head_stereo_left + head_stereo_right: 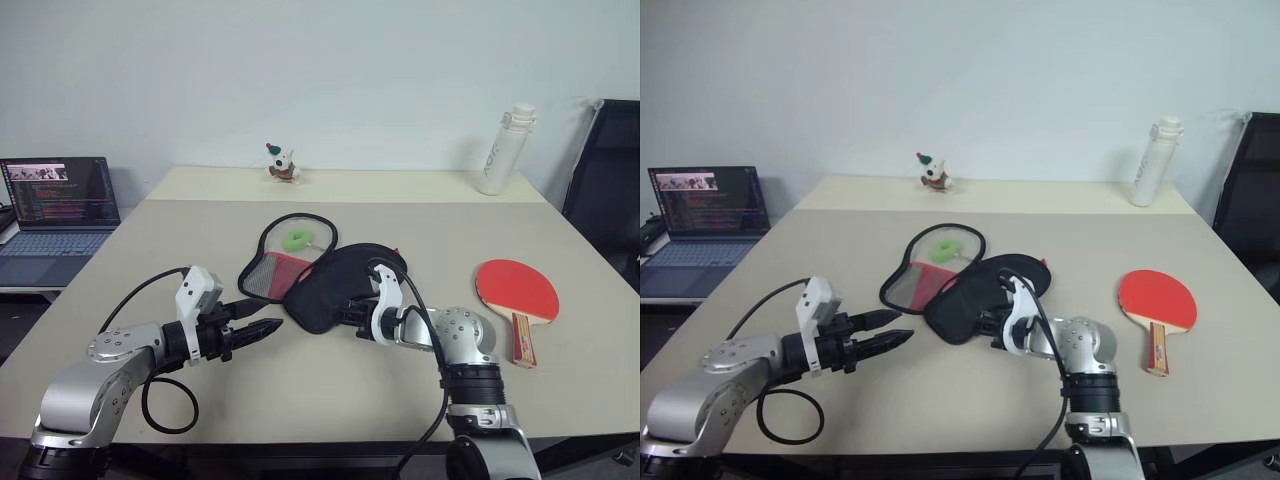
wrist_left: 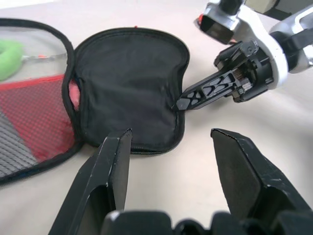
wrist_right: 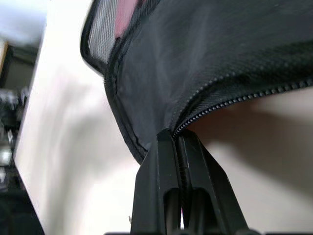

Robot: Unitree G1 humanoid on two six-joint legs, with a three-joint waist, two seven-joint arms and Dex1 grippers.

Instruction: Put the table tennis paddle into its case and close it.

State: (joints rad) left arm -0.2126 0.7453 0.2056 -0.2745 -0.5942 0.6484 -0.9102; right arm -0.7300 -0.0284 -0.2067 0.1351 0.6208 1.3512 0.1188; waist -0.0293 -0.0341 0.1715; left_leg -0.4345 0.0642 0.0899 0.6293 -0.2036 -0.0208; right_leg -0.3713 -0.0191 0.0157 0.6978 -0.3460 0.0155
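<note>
Progress is slight: the soft black-and-red zip case (image 1: 322,278) lies unzipped mid-counter, its black flap's edge pinched by the closed right gripper (image 2: 182,103), the left gripper (image 1: 262,328) waits open, and the red-faced wooden-handled paddle (image 1: 518,295) (still outside) lies well to its right.

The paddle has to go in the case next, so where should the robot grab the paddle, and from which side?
Probably the handle. The table tennis paddle lies flat on the table, red face up, handle pointing toward the robot. Come from the near edge, fingers across the handle's narrow sides; the wide blade offers little to pinch.
</note>
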